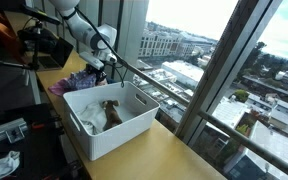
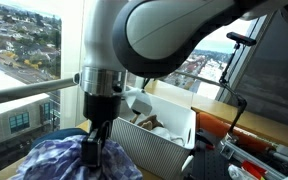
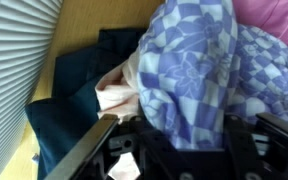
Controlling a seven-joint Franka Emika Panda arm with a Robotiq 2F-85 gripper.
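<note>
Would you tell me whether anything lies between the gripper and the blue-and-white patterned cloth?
Nothing visible does: the gripper is down at the blue-and-white patterned cloth itself, which lies beside the white bin.

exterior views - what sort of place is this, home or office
Probably a high-floor office or lab: tall windows overlook city rooftops, and a long wooden counter along the glass carries a white bin.

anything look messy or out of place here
Nothing spilled or damaged. The clothes beside the white basket lie in a crumpled heap: a blue-and-white patterned cloth bunched over a dark blue garment, a pink one beside it. Inside the basket a brown item lies loose too.
</note>
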